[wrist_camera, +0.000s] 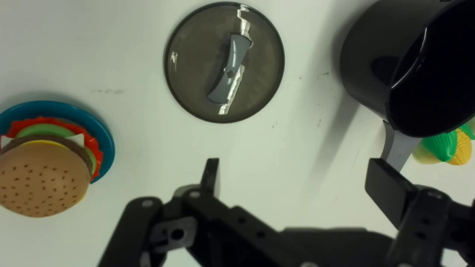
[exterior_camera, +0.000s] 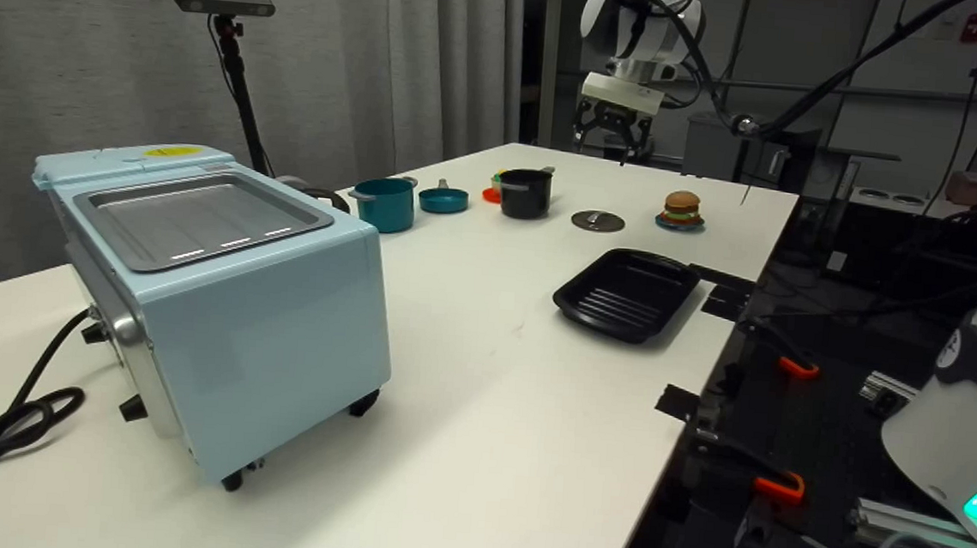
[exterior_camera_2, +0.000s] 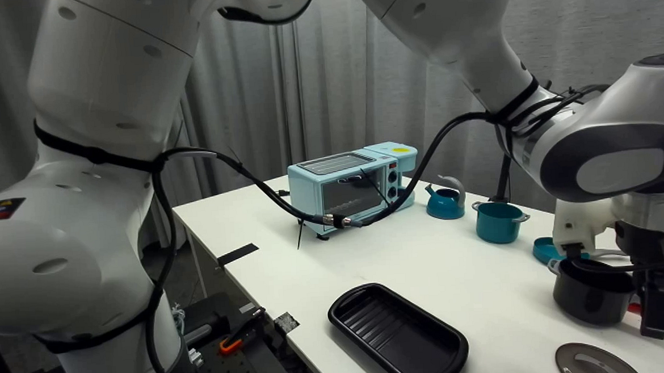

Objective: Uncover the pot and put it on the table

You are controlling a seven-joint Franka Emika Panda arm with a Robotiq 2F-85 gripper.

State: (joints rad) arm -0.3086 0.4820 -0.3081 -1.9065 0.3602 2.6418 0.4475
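Observation:
The small black pot (exterior_camera: 525, 195) stands uncovered on the white table (exterior_camera: 480, 394). It also shows in an exterior view (exterior_camera_2: 591, 298), partly behind my gripper, and at the upper right of the wrist view (wrist_camera: 365, 55). Its round dark lid (exterior_camera: 593, 224) lies flat on the table beside the pot, grey handle up. The lid also shows in an exterior view (exterior_camera_2: 591, 361), cut by the lower edge, and at the top middle of the wrist view (wrist_camera: 259, 85). My gripper (wrist_camera: 293, 174) is open and empty, above the table and apart from pot and lid.
A toy burger on a blue plate (exterior_camera: 680, 212) sits near the lid. Toy vegetables (wrist_camera: 441, 146) lie behind the pot. A teal pot (exterior_camera: 386, 204) and teal pan (exterior_camera: 443, 199) stand nearby. A black tray (exterior_camera: 624, 296) and light-blue oven (exterior_camera: 268, 353) stand farther along the table.

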